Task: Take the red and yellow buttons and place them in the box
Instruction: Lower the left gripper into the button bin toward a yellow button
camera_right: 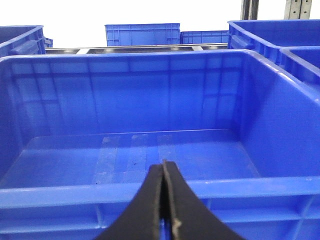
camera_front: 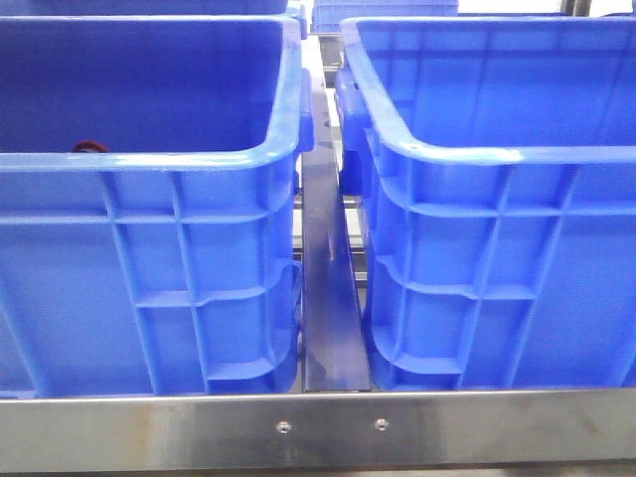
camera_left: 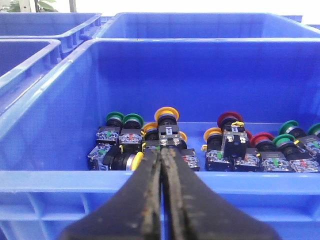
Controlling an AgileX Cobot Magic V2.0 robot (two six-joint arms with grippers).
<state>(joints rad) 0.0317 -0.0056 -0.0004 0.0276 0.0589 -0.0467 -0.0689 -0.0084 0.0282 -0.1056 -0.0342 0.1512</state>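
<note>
A: Left wrist view first. Left claw (camera_left: 161, 157) has its fingers pressed together, nothing between them, held outside the near wall of the left crate (camera_left: 45, 125). Just past the tips, on the crate floor, a heap of buttons: a yellow button (camera_left: 166, 114) straight ahead of the claw, a red button (camera_left: 230, 119) ahead and off to one side, green buttons (camera_left: 133, 120) on the other side and at the far end.

B: Right side?

A: Right claw (camera_right: 163, 165) also closed and empty, held before the near rim of the right crate (camera_right: 240, 80). Nothing lies on that crate's floor beyond the claw, only some clear tape patches.

B: Front view add anything?

A: Little. Both crates side by side with a metal rail (camera_front: 328, 288) between them; neither arm shows. A sliver of red peeks over the left crate's rim.

B: Progress, then?

A: Judged as not started. No button is gripped, none sits in the right crate, taken here as the box. Everything remains: open the left claw, reach over the wall, take red and yellow, carry them across.
</note>
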